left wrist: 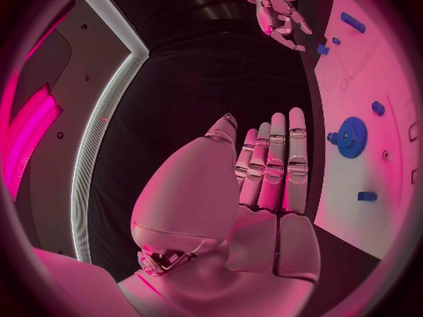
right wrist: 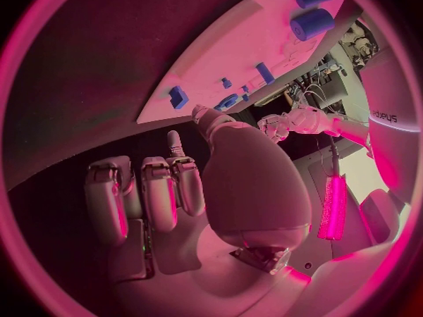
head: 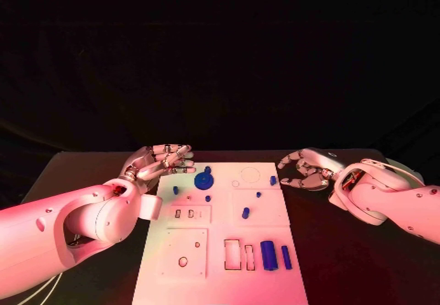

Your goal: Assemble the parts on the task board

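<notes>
Nearest us on the white board [head: 174,279], blue blocks [head: 269,254] sit beside empty slots; a gear [head: 203,183] and pegs lie mid-frame. Left robot hand [head: 158,162] and right robot hand [head: 307,170] hover empty, only the left's fingers loosely apart; we judge most assembly remains.

One task board [head: 220,254], two hands, several blue parts [head: 268,254]

Two white, rounded arm shells with small dark screw holes, one at either side of the task board [head: 220,254]. Silver segmented left hand [head: 158,161] and right hand [head: 305,169]. Pale cable looped beside left forearm.
</notes>
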